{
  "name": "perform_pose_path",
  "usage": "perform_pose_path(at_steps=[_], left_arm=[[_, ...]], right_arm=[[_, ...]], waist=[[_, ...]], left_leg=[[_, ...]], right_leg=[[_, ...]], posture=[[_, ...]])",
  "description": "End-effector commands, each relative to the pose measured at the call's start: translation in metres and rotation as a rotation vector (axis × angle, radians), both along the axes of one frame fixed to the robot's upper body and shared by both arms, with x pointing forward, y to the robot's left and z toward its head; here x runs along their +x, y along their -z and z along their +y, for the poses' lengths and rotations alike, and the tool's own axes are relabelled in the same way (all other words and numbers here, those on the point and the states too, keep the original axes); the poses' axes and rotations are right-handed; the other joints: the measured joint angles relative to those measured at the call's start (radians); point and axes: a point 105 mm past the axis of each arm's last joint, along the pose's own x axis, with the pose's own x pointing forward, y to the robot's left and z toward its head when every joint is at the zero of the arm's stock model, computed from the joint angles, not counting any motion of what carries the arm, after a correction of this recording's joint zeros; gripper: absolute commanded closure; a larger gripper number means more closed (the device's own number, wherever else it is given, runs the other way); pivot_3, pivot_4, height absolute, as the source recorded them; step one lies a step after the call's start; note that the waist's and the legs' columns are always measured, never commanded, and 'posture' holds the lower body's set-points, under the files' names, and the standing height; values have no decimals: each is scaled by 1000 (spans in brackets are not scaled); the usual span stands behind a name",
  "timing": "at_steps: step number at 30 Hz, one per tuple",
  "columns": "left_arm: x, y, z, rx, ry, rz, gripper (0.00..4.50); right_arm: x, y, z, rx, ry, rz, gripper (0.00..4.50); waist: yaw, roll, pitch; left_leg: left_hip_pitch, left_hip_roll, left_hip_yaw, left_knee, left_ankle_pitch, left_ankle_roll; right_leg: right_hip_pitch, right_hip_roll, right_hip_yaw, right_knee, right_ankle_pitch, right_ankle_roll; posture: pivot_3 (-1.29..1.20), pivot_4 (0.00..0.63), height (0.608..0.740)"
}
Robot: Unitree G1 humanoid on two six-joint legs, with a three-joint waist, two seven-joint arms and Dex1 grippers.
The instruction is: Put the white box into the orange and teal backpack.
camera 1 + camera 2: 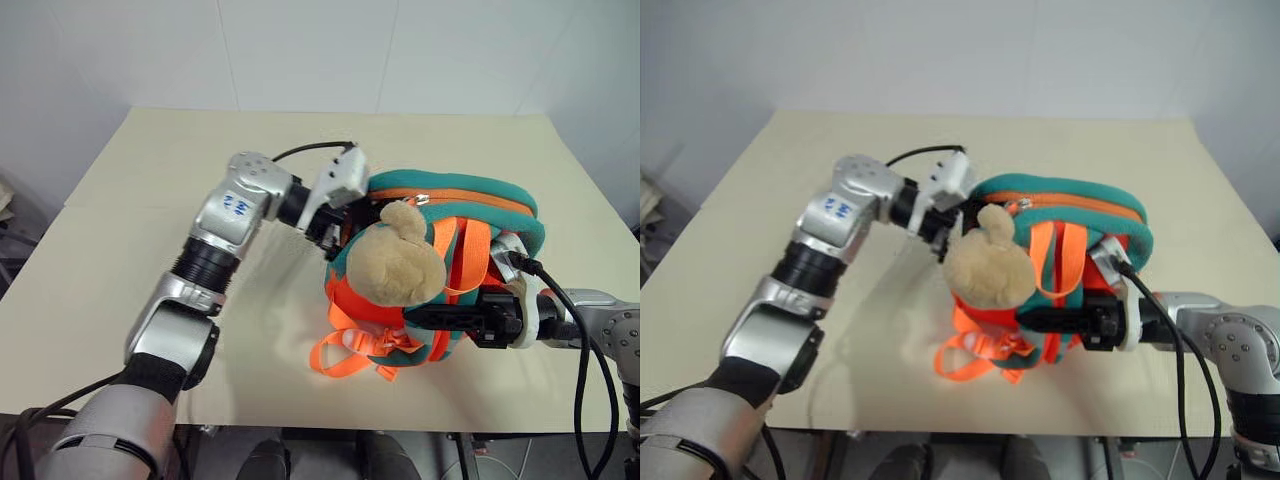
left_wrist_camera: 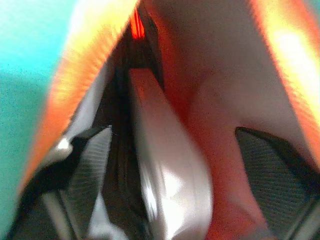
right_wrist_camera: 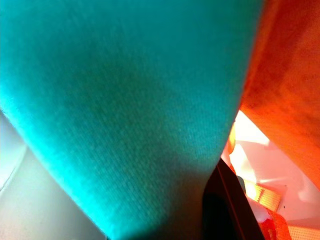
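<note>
Right now, nearest to me at the lower right of the head view, I have the right hand [image 1: 425, 318] pressed shut on the lower front of the orange and teal backpack [image 1: 470, 200], its black fingers pinching the fabric just under the tan plush toy [image 1: 395, 262]. Orange webbing loops [image 1: 352, 355] spill from the pack onto the pale desk [image 1: 130, 215] toward the bottom centre of the frame.

Further in, at frame centre, the backpack stands on the desk with its teal-edged top turned away from me and the plush toy on its front.

Beyond that, at the upper middle, the left hand [image 1: 335, 232] reaches from the left into the side of the pack, its fingertips hidden by the fabric. In the left wrist view its fingers [image 2: 92, 165] are spread wide apart (nothing clamped between them), and the white box [image 2: 167, 185] stands on edge between them, inside the orange-lined interior of the backpack.
</note>
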Motion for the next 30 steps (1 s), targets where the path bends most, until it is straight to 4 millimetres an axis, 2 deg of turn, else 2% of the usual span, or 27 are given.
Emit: perform_pose_path(at_steps=[1,4,6,10,15,20,27,30], left_arm=[[0,-17,33,-26,-27,-62,273],[-3,-22,59,-22,-45,-62,273],[-17,-27,70,-44,6,-32,273],[-41,-35,73,-86,69,3,273],[-58,-43,57,-147,119,-29,273],[-74,-43,34,-181,189,-51,273],[-74,-36,10,-188,196,-68,273],[-75,-27,1,-145,208,-92,273]], right_arm=[[0,-4,0,1,-11,-23,3954],[2,-4,0,-1,-12,-23,3954],[3,-3,1,-1,-14,-22,3954],[4,-3,2,-3,-29,-18,3954],[7,-2,4,-5,-39,-20,3954],[8,-2,4,-5,-47,-21,3954],[8,-3,4,-1,-49,-22,3954],[8,-3,5,3,-48,-23,3954]], waist=[[-1,0,0],[1,0,0],[1,0,0],[4,0,0],[2,0,0],[0,0,0],[1,0,0],[1,0,0]], left_leg=[[0,0,0,0,0,0],[0,0,0,0,0,0],[0,0,0,0,0,0],[-1,0,-1,0,0,0],[-1,0,-1,1,0,0],[0,0,-1,4,0,0],[0,0,-1,9,0,0],[0,-1,-1,9,0,0]], right_leg=[[0,0,0,0,0,0],[0,0,0,0,0,0],[0,-1,0,0,0,0],[0,-1,-1,0,0,0],[0,-1,-1,1,0,0],[0,0,0,1,0,0],[2,0,0,1,0,0],[3,0,0,1,0,0]], posture=[[0,150,740],[0,150,740],[0,150,740],[0,150,740],[0,150,740],[0,150,740],[0,150,740],[0,150,740]])
